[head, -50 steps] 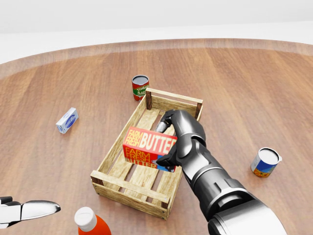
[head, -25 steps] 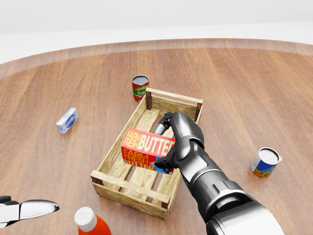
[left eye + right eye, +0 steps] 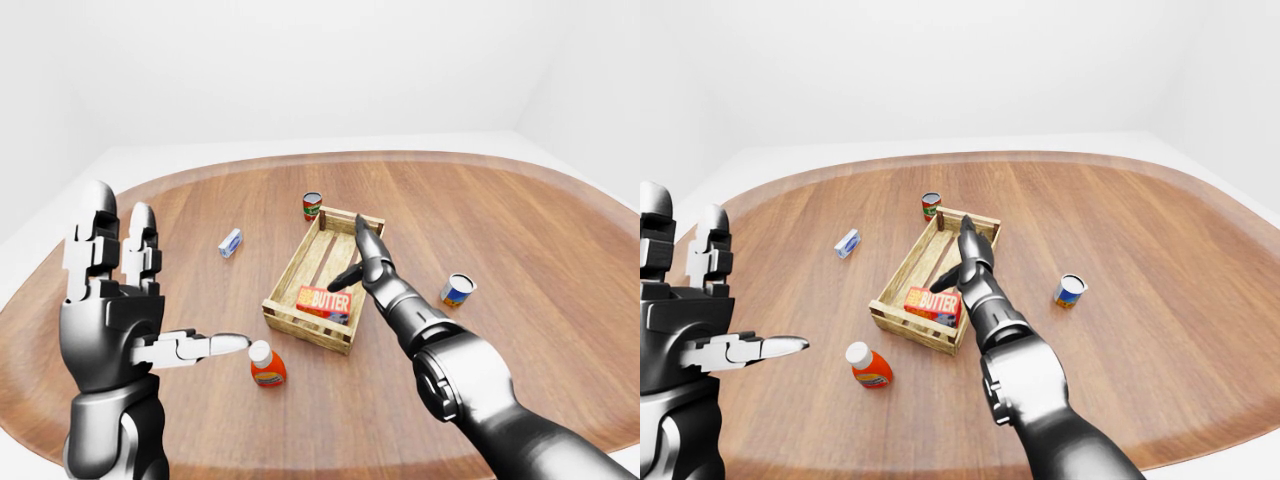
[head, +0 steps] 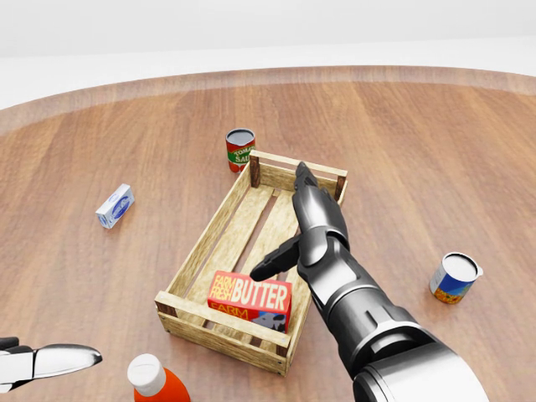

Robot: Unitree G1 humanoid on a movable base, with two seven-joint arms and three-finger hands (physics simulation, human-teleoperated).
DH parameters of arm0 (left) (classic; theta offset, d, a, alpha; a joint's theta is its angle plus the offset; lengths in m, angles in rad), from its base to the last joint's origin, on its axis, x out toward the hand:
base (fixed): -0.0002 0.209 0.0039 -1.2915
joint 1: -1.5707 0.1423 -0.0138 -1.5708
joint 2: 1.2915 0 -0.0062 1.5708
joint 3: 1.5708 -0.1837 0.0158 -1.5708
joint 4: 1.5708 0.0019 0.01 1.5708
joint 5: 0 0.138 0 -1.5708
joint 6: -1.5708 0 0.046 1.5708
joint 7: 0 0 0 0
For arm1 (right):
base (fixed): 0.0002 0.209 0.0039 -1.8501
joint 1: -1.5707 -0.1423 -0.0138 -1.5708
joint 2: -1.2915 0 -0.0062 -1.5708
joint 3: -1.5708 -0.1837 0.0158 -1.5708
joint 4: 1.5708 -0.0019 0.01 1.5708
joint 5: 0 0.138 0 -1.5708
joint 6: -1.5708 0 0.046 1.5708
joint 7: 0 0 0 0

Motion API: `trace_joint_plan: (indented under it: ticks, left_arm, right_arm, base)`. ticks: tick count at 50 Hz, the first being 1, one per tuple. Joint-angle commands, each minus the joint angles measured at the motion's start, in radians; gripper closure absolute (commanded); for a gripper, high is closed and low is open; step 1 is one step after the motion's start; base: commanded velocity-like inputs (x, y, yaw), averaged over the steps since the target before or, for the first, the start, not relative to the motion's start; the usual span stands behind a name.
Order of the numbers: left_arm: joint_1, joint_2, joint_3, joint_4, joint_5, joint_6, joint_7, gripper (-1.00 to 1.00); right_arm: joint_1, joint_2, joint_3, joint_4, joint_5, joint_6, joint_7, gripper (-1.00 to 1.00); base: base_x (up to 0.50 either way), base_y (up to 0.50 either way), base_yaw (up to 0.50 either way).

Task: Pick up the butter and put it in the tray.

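One round wooden table fills a plain white room. Red butter box — white "BUTTER" lettering — lies inside the slatted wooden tray, at its lower end. Two cans: tomato can just above the tray, another can to its right. One small blue carton left, one orange bottle below. Right hand splayed over the tray, holding nothing; left hand open too.

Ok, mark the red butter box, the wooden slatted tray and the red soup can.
red butter box [image 4: 251,295], head view, on its printed side face.
wooden slatted tray [image 4: 219,219], head view, on its left side rail.
red soup can [image 4: 239,152], head view, on its label.
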Motion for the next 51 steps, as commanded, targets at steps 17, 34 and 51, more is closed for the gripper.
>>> trace_joint_plan:
  ticks: [17, 34, 51]
  left_arm:
    - [0.012, -0.005, -0.004, -0.012, 0.003, 0.0, -0.01, -1.0]
    - [0.021, -0.013, -0.012, -0.02, 0.014, 0.0, -0.015, -1.0]
    - [0.037, -0.021, -0.011, -0.048, 0.016, 0.0, -0.02, -1.0]
  right_arm:
    - [-0.063, -0.004, -0.002, -0.084, 0.117, 0.0, 0.205, -1.0]
    - [0.336, -0.072, 0.083, -1.395, 0.2, 0.0, 0.614, -1.0]
    - [0.801, -0.064, 0.135, -2.104, 0.242, 0.0, 0.649, -1.0]
  base:
    - [0.0, 0.0, 0.0]
    - [0.0, 0.0, 0.0]
    - [0.0, 0.0, 0.0]
